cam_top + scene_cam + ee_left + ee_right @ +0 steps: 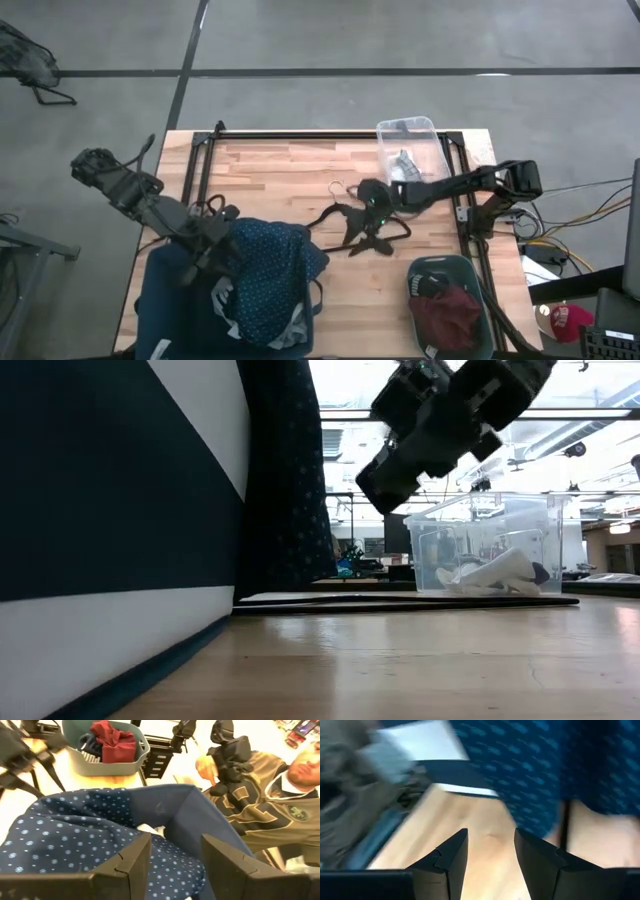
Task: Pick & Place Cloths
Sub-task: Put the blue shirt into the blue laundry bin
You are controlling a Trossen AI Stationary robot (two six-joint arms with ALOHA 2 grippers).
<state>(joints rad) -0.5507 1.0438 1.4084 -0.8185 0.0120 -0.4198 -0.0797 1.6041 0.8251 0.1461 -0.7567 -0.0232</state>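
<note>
The left end effector [222, 238], fingers spread with nothing between them, hovers at the edge of a navy dotted shirt [275, 270] draped over the rim of a dark blue fabric bin [165, 300] at the bench's near-left corner; in the left wrist view the two dark fingers [135, 862] frame the dotted fabric just beyond them. Pale cloth [228, 300] shows beneath the shirt inside the bin.

The right end effector [375, 200] hangs over the middle of the wooden bench [290, 175], above a thin black wire hanger [365, 235] lying on the boards. Its fingers [452, 855] are parted and empty in the right wrist view, bare wood showing through the gap and the dotted shirt beyond.

A maroon piece [450, 315] sits with a darker garment in a grey-green basket [470, 275] at the bench's near-right corner. A clear plastic tub [410, 145] at the far edge holds small grey-white socks [490, 575], seen through its wall in the low view.

A person in an olive patterned jersey [260, 805] shows beyond the bench in the left wrist view.
</note>
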